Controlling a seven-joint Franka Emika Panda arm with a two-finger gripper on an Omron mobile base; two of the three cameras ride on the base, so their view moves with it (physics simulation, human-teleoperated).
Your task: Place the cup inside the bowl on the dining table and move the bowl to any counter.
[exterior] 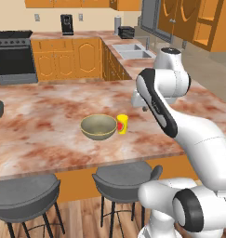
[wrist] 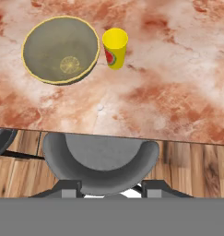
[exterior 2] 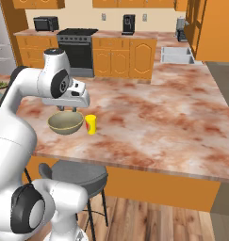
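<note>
The yellow cup (wrist: pixel 115 48), upright just beside the bowl (wrist: pixel 61 50), should be approached squarely from above; gripper width cannot be told.

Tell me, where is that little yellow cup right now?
The cup stands upright on the dining table, right beside the bowl on the bowl's right in both base views, near the table edge above the grey stools.

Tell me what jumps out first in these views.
The white arm looms over the big marble dining table. On it, near the front edge, a yellow cup stands upright beside the olive bowl, which holds nothing. Grey stools sit tucked below that edge.
</note>
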